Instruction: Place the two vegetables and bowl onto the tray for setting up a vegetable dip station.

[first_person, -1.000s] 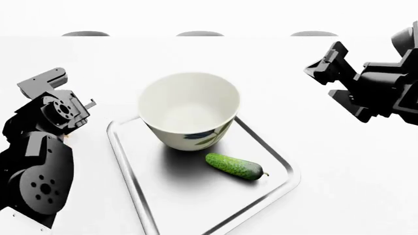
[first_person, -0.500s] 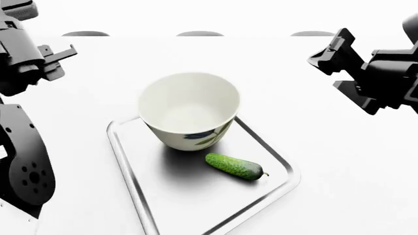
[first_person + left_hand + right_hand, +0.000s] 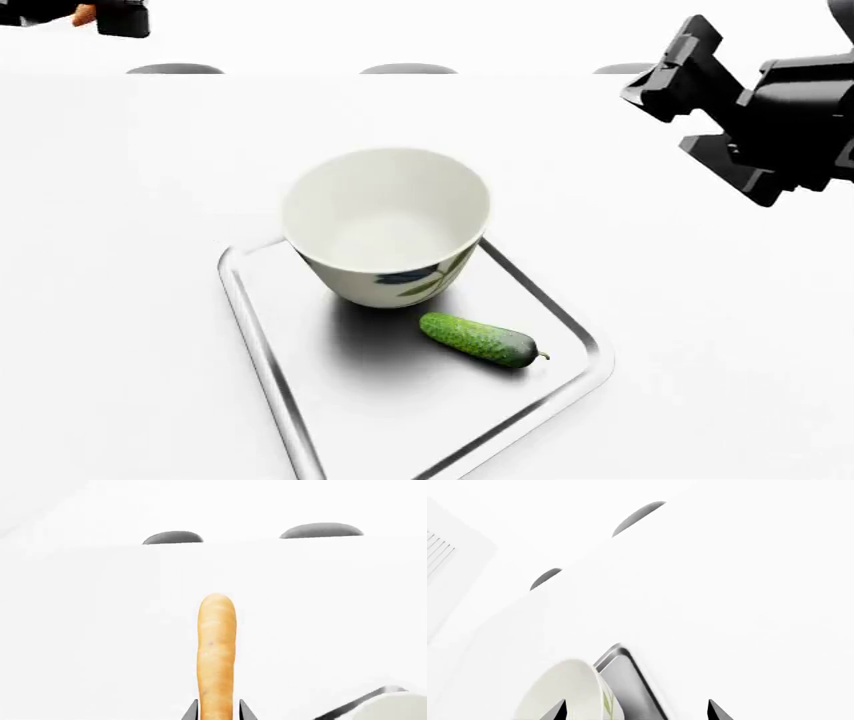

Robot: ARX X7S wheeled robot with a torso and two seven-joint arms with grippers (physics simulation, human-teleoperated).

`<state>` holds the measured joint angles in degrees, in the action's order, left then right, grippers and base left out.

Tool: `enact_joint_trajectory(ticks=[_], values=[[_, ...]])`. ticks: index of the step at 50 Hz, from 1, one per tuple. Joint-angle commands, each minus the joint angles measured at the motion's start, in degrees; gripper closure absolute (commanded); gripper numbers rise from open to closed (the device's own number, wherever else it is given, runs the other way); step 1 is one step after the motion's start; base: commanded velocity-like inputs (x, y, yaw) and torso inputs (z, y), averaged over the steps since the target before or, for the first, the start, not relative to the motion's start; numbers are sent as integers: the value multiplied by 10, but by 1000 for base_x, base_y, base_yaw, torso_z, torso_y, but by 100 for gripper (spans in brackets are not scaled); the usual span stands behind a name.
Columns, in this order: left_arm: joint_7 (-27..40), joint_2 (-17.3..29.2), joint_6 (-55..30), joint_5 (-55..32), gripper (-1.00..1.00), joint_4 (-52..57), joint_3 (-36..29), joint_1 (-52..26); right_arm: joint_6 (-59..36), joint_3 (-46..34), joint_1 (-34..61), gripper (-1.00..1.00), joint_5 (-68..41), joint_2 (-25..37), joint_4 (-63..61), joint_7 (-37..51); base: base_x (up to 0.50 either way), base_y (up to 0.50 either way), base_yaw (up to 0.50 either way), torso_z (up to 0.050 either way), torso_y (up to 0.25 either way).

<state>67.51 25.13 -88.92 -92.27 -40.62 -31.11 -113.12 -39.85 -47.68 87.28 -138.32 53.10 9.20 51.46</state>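
Carrot (image 3: 217, 655) in left gripper (image 3: 218, 711), clear only at the wrist; right gripper (image 3: 637, 710) wide.

No legible text, labels, brands, numbers or signs appear in any view. The bowl (image 3: 386, 225) carries only a painted leaf-and-flower motif on its outer wall; the tray (image 3: 260, 345) bears no markings.

You faced a plain white tabletop (image 3: 134, 200); three dark grey rounded shapes (image 3: 408, 69) lined its far edge.
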Motion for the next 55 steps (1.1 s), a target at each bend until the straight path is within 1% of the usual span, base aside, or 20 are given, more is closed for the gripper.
enact_joint_trajectory(ticks=[1,2,3,4,8,10,12,13,17,21,28,34,35,36,37,38,39,46,51,55], values=[[-89,-14,1,-160,100,17,-166,-69,-8,-2,20,-100,-15,-6,0,26,0,0,0,0,0],[-97,-16,-1,-156,100,18,-174,-75,-8,-3,22,-100,-15,-5,1,28,0,0,0,0,0],[-103,-20,-4,-174,100,27,-177,-74,-9,-2,25,-100,-17,-4,2,31,0,0,0,0,0],[-92,-20,-1,-187,100,24,-182,-77,-10,-2,27,-100,-18,-4,3,32,0,0,0,0,0],[-59,-13,-1,-307,100,50,-199,-66,-15,-1,40,-100,-24,2,4,46,0,0,0,0,0],[-18,1,33,-374,100,73,-210,-62,-5,3,41,-100,-27,10,-1,55,0,0,0,0,0],[-20,2,12,-406,100,91,-225,-65,-5,4,41,-100,-29,12,-3,58,0,0,0,0,0],[-14,8,29,-457,100,113,-235,-62,-1,6,41,-100,-32,15,-8,62,0,0,0,0,0],[9,25,57,-533,100,161,-266,-66,4,7,43,-100,-35,20,-16,72,0,0,0,0,0],[20,38,82,-564,100,192,-277,-63,9,11,43,-100,-40,26,-28,78,0,0,0,0,0],[12,41,93,-605,100,229,-273,-75,22,15,28,-100,-41,42,-42,79,0,0,0,0,0],[14,51,116,-656,100,260,-287,-92,27,17,25,-100,-42,48,-47,83,0,0,0,0,0],[19,54,105,-662,100,261,-301,-97,29,17,24,-100,-42,48,-48,84,0,0,0,0,0],[14,56,121,-669,100,270,-294,-90,28,17,24,-100,-43,48,-49,83,0,0,0,0,0],[14,56,110,-671,100,271,-299,-94,30,18,23,-100,-43,49,-50,83,0,0,0,0,0],[14,58,123,-670,100,270,-295,-91,29,18,23,-100,-44,50,-51,84,0,0,0,0,0],[14,58,106,-667,100,271,-301,-92,33,19,22,-100,-45,51,-54,85,0,0,0,0,0],[7,67,124,-686,100,304,-301,-82,35,19,16,-100,-42,53,-53,80,0,0,0,0,0],[10,88,146,-697,100,335,-308,-68,37,19,11,-100,-40,56,-56,78,0,0,0,0,0],[-3,114,176,-696,100,391,-284,-33,42,21,-2,-100,-36,64,-61,69,0,0,0,0,0]])
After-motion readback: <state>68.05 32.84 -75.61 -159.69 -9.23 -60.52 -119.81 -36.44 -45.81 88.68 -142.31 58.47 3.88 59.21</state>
